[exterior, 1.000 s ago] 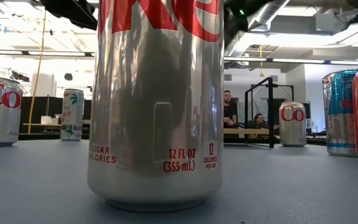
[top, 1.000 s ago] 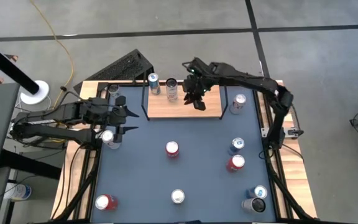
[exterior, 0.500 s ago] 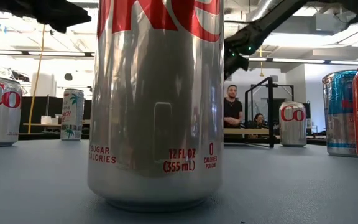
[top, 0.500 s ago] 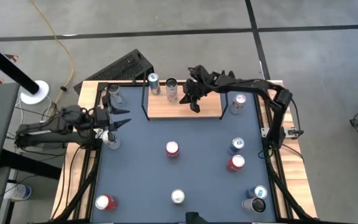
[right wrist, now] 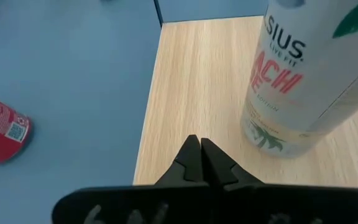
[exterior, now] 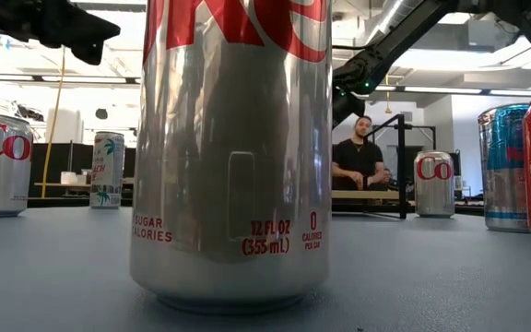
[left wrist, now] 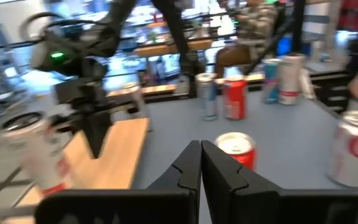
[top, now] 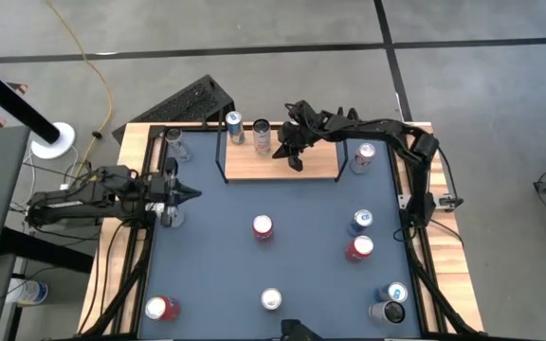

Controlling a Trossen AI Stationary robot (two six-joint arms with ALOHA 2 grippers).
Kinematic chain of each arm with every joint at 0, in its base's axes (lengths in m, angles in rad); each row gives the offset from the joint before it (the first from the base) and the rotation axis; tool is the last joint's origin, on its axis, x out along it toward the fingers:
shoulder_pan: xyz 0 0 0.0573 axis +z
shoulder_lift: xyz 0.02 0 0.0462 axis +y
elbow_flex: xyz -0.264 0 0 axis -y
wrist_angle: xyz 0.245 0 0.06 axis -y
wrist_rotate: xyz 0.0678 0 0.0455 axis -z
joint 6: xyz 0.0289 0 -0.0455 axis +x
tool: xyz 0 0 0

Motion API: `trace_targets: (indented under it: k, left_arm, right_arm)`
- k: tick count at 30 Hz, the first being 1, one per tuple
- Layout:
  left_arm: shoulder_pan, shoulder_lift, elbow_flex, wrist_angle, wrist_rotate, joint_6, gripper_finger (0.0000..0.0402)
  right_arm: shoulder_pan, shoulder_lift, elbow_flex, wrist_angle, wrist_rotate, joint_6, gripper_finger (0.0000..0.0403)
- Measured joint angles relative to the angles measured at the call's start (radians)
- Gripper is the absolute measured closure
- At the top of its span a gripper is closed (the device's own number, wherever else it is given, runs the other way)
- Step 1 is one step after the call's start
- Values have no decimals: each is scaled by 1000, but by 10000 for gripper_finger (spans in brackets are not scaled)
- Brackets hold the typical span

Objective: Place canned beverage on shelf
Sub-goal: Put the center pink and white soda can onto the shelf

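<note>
The shelf (top: 316,163), a light-wood board in a black rail frame, stands at the table's far middle. Two cans rest upright on its left part: a white can (top: 262,135) (right wrist: 297,74) and a blue-topped can (top: 235,125). My right gripper (top: 294,161) (right wrist: 201,155) is shut on nothing, slanting down over the board's near edge, just right of the white can. My left gripper (top: 190,194) (left wrist: 201,163) is shut and empty, level above the table's left edge, pointing toward a red can (top: 263,226) (left wrist: 235,148). A silver can (top: 169,214) stands right beside it.
Loose cans stand about the blue table: one right of the shelf (top: 363,156), one at the far left (top: 173,142), several along the right side (top: 359,248) and near edge (top: 271,299). A large silver can (exterior: 233,157) fills the low view. A person (exterior: 358,157) sits beyond the table.
My left gripper has drawn back toward the table's left edge and shut from open with nothing between its fingers. My right gripper has sunk toward the shelf board beside the white can. No can has moved.
</note>
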Motion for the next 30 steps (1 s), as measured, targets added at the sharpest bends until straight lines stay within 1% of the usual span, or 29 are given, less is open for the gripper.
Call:
trace_targets:
  k: [2,5,9,11,15,17,20,21,22,27,30]
  left_arm:
    - [-1,0,0,1,21,1,401]
    - [0,0,0,-1,19,1,401]
    - [0,0,0,-4,25,1,401]
    - [0,0,0,-7,74,9,401]
    - [0,0,0,-20,298,51,401]
    - [0,0,0,-17,437,59,402]
    - [0,3,0,31,653,65,402]
    - [-1,2,0,39,688,65,402]
    - [-1,1,0,41,692,65,402]
    - [0,5,0,26,601,65,401]
    - [0,7,0,17,587,65,401]
  right_arm:
    - [1,-1,0,6,-2,0,403]
    - [1,-1,0,7,-4,0,403]
    - [1,-1,0,64,-3,31,403]
    - [1,-1,0,85,-1,39,403]
    - [1,-1,0,91,1,42,403]
    - [1,-1,0,91,1,42,403]
    - [1,-1,0,93,1,42,403]
    - [2,-1,0,95,2,42,403]
    - [2,-1,0,98,2,42,403]
    - [2,-1,0,114,2,43,403]
    - [2,-1,0,135,2,43,403]
